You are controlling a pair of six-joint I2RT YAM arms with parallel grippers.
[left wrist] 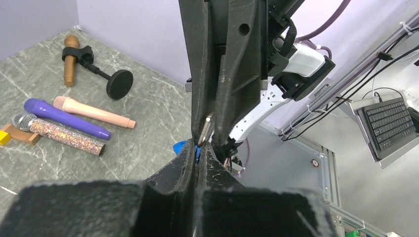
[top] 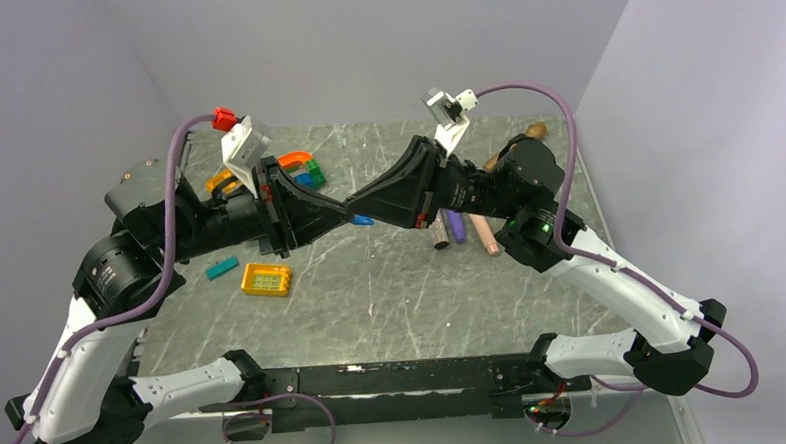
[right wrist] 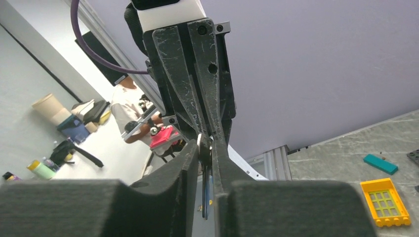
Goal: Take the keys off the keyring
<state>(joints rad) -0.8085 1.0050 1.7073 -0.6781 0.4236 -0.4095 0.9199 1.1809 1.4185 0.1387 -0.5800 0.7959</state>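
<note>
Top external, Jo: where's the keyring (top: 363, 220)?

Held above the table (top: 402, 292), Sam. It's a blue speck right where the left gripper (top: 349, 215) and right gripper (top: 356, 208) meet tip to tip.

Anything else down there?

Yellow brick (top: 265, 280) and teal bar (top: 222, 267) near the left arm, more bricks (top: 302, 168) behind it, mics (top: 456, 227) under the right one.

Left wrist?

Left fingers (left wrist: 185, 165) are pressed almost together. Blue of the keyring (left wrist: 182, 146) shows at their tips and in the slit between them, so they are clamped on it. The right gripper (left wrist: 210, 136) comes down from above with a silver key (left wrist: 206, 128) nipped at its tips. Four mics (left wrist: 64, 117) lie on the table beyond.

Right wrist?

Right fingers (right wrist: 185, 168) are closed on a flat key (right wrist: 204, 192) hanging in their narrow gap, with a blue edge beside it. The left gripper (right wrist: 205, 137) points down at them, its tips together and touching theirs. I can't tell whether key and ring are joined. The brick (right wrist: 385, 201) and bar (right wrist: 380, 164) lie on the table at right.
</note>
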